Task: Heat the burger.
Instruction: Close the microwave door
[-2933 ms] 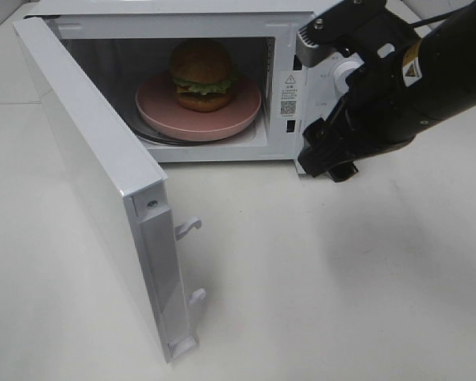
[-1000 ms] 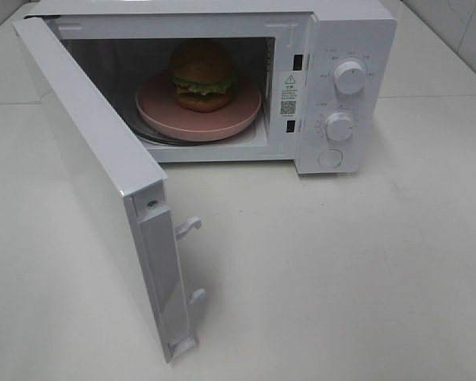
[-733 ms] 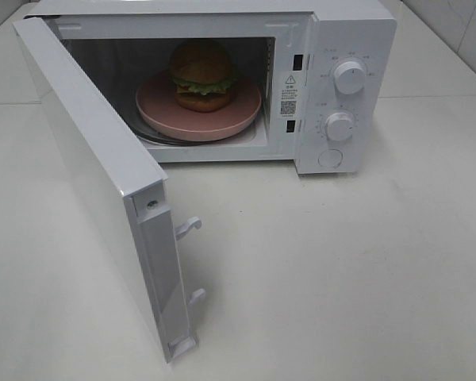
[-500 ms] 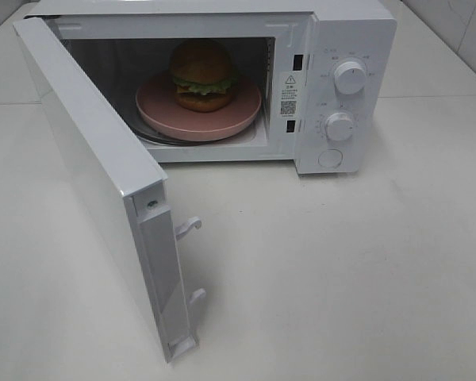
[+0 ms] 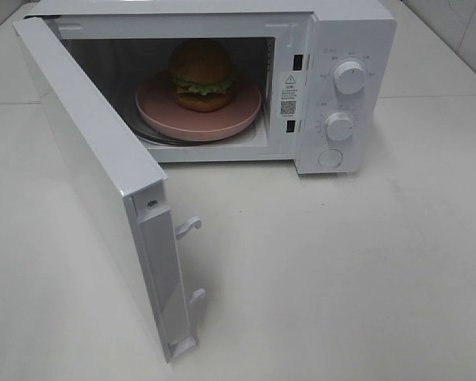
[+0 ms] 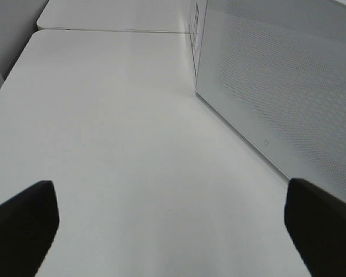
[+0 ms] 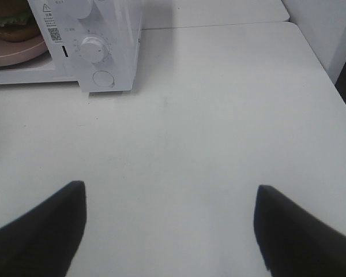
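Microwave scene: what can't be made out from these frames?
Burger: right wrist, cut off by the picture's edge.
Pink plate: exterior high, far rim hidden behind the burger.
Upper dial: exterior high, markings too small to read.
Door: left wrist, cut off by the picture's edge.

Microwave sits at back of counter, door swung out to front-left, burger on plate inside the cavity, upper knob above lower knob right of cavity, button below them.

Blunt matte-black tool fingers
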Robot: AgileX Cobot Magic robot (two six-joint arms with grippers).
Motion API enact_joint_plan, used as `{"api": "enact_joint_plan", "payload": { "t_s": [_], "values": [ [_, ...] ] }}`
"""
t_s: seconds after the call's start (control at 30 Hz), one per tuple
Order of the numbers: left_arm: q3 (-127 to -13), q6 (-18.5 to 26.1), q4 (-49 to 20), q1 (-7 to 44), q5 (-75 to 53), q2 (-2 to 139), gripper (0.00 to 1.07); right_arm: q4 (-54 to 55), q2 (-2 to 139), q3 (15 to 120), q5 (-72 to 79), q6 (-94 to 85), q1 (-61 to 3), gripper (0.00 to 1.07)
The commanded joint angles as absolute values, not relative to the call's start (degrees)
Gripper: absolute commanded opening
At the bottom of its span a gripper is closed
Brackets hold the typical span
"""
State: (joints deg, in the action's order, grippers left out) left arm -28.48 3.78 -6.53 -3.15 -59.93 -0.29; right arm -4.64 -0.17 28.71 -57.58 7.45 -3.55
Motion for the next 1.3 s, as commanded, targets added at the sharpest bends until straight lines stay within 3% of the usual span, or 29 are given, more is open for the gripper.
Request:
{"api": "enact_joint_plan", "payload": {
  "t_s": [0.03,1.3],
  "values": [
    [-28.36,3.55,-6.59,-3.15,-59.42,-1.49,1.00,-4.35,-1.83,28.59,-57.41,6.65,-3.15,0.76],
    [-29.74,3.55,-8.48,-3.15,-57.98,-1.43,0.98,-4.35,-1.83,28.59,-57.41,6.65,-3.15,0.76]
  ]
}}
